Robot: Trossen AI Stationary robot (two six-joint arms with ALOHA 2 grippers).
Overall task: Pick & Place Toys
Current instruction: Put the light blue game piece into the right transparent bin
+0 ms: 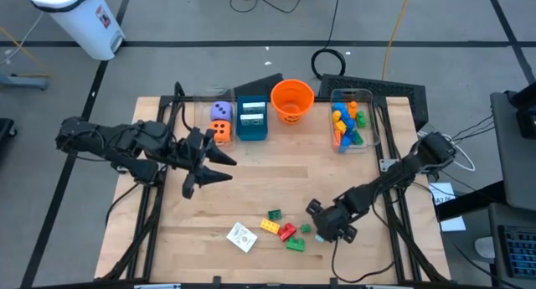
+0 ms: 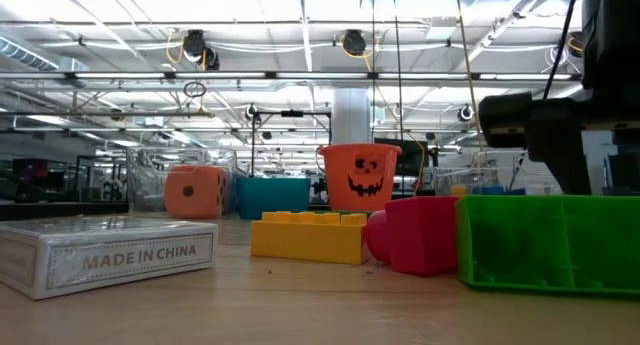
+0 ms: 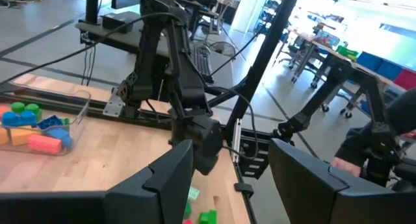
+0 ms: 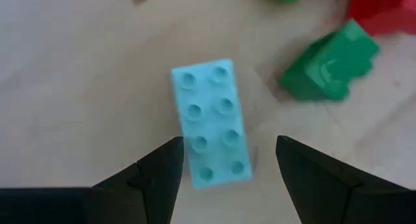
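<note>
The right claw (image 4: pixel 224 165) is hovering open and empty, straddling a light blue brick (image 4: pixel 212 123) on the worktop (image 4: pixel 78 74). The brick is lying slightly askew, so closing could be twisting it loose.

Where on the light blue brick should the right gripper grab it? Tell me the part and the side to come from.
Take the light blue brick across its two long side walls, near mid-length, coming straight down. It lies flat, studs up, and the open right gripper already straddles its narrow width. The green brick lies apart, so the fingers probably have room.
</note>
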